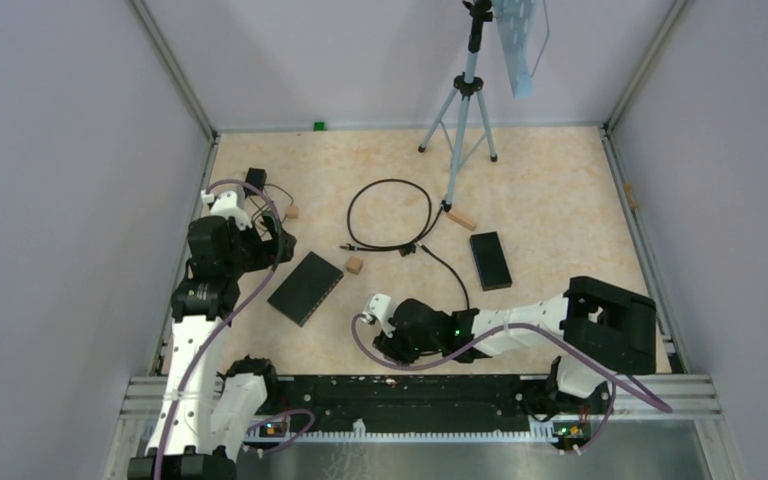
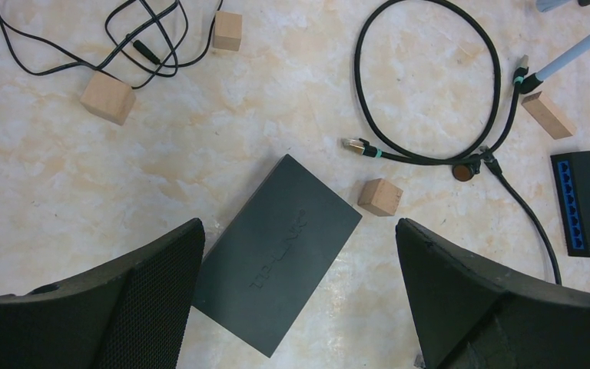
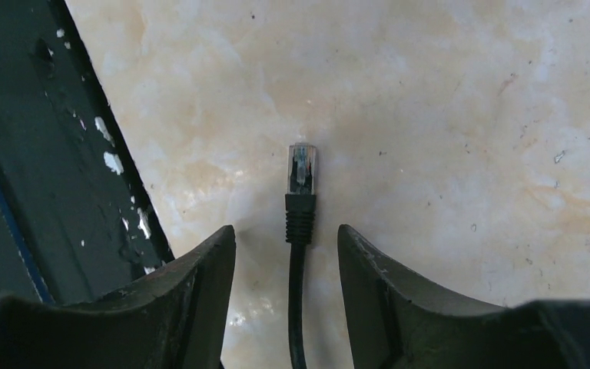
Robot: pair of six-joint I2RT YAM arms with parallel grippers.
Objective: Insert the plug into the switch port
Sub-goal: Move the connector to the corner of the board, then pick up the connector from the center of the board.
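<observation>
**Right tool straddles the plug, jaws apart**

In the right wrist view the clear-tipped plug (image 3: 301, 169) lies flat on the marbled table (image 3: 445, 100), pointing to 12 o'clock. Its black cable (image 3: 296, 307) runs back toward 6 o'clock between the fingers of the right tool (image 3: 286, 231). The jaws stand apart with a gap on either side of the cable, gripping nothing. A black rail (image 3: 23, 154) lies at 9 o'clock. The left tool (image 2: 296, 223) gapes wide above a dark switch (image 2: 276, 254) lying lid up. A second switch (image 2: 584, 204), its blue port row showing, lies at 3 o'clock from it, well apart.
</observation>
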